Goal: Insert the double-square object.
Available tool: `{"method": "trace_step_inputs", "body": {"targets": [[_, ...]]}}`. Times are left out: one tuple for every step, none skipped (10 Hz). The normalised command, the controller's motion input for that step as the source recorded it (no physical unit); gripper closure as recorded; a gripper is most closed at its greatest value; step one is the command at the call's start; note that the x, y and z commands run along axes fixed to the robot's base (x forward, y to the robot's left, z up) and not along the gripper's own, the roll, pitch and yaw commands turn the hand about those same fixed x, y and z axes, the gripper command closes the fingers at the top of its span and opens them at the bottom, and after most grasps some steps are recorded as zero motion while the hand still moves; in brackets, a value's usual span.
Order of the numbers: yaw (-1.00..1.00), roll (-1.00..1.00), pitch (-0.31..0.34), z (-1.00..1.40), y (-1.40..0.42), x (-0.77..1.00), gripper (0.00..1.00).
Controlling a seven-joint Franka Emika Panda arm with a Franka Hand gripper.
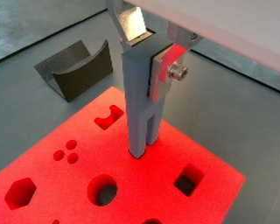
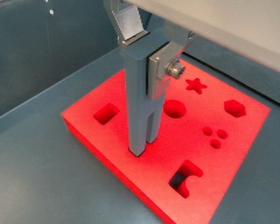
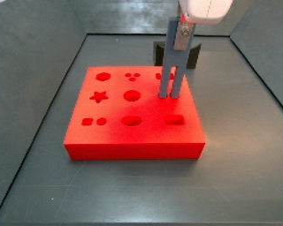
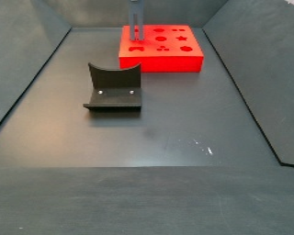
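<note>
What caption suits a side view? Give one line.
Gripper holds the grey-blue bar upright, its prongs at the red board.

Gripper [image 4: 135,7] cropped by frame edge

The gripper [image 3: 179,35] hangs straight down near the bench's far edge, its flat silver fingers [image 1: 170,63] clamped on the upper end of the upright double-square object [image 3: 173,64], wrist housing directly above.

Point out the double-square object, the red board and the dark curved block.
double-square object [image 3: 172,64]: side view, on its upper shaft, held in the gripper [image 3: 179,33].
red board [image 3: 114,109]: side view, bare top face.
dark curved block [image 4: 114,89]: side view, on its hollowed face.
</note>
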Motion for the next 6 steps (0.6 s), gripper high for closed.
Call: {"method": "trace_step_inputs", "body": {"targets": [[0.09,0.0,-0.051,-0.47,0.01,0.22,1.0],[0.09,-0.02,-0.074,-0.5,0.02,0.17,1.0],[0.02,-0.06,-0.1,-0.48,0.01,0.11,1.0],[0.0,-0.05,-0.119,-0.41,0.0,0.01,1.0],[0.0,-0.02,-0.089,-0.35,0.0,0.0,1.0],[0.0,-0.06,-0.12,-0.25,0.0,0.0,1.0]]}}
